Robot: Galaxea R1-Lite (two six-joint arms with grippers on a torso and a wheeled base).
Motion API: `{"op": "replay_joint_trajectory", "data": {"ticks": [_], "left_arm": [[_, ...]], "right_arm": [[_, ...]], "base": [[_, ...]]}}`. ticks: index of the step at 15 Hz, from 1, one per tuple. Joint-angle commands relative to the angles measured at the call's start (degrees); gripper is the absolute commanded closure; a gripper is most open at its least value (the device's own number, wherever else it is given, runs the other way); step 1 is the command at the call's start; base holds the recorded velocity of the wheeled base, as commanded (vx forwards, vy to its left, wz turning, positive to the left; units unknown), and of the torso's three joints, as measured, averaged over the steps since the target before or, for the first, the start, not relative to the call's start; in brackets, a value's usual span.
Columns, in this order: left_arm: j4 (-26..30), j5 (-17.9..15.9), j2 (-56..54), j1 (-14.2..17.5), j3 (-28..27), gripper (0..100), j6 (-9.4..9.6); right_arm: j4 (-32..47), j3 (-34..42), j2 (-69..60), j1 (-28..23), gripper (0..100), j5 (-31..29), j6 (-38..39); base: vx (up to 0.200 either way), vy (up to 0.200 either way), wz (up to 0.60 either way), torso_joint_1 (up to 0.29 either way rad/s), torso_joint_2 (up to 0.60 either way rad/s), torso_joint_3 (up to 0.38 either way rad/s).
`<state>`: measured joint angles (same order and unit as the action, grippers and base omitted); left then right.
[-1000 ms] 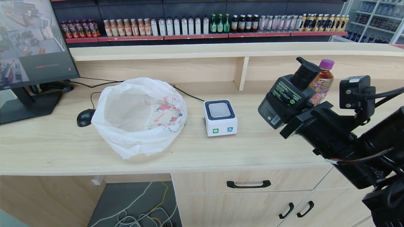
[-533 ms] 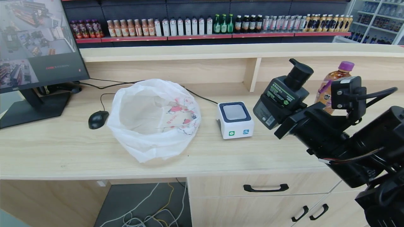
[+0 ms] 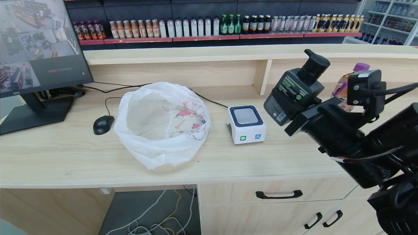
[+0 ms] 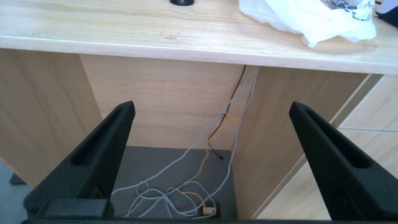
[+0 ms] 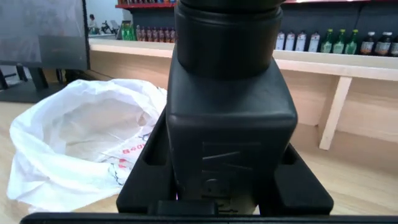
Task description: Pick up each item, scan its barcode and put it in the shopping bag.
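R gripper (image 3: pixel 302 112) clamps black pump bottle (image 3: pixel 294 93) tilted, barcode side facing scanner (image 3: pixel 246 124) on bench (image 3: pixel 65 156), prob. for scanning; shopping bag (image 3: pixel 163 125) sits open beside. L gripper (image 4: pixel 211 115) spread, empty.

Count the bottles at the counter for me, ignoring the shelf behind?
2. A black bottle is held in the right gripper, right of the scanner; a purple-capped bottle stands on the counter behind it, partly hidden. Others may be hidden there.
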<state>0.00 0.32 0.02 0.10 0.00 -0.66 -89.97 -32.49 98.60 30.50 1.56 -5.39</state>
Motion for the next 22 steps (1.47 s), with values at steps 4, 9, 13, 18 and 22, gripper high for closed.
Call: {"op": "replay_joint_trajectory", "data": {"ticks": [4,9,13,18,22], "left_arm": [[0.0,0.03,-0.02,-0.01,0.0,0,-0.04],[0.0,0.03,-0.02,-0.01,0.0,0,-0.04],[0.0,0.03,-0.02,-0.01,0.0,0,-0.04],[0.0,0.03,-0.02,-0.01,0.0,0,-0.04],[0.0,0.03,-0.02,-0.01,0.0,0,-0.04]], "right_arm": [[-0.03,-5.22,4.59,-0.88,100,6.61,-5.33],[-0.03,-16.73,12.67,-6.16,100,11.36,-14.91],[-0.03,-21.13,16.19,-8.79,100,16.72,-23.18],[-0.03,-21.39,17.77,-8.7,100,21.55,-30.21],[-0.03,-21.48,20.41,-9.06,100,29.29,-35.39]], "base": [[0.0,0.0,0.0,0.0,0.0,0.0],[0.0,0.0,0.0,0.0,0.0,0.0],[0.0,0.0,0.0,0.0,0.0,0.0],[0.0,0.0,0.0,0.0,0.0,0.0],[0.0,0.0,0.0,0.0,0.0,0.0]]}}
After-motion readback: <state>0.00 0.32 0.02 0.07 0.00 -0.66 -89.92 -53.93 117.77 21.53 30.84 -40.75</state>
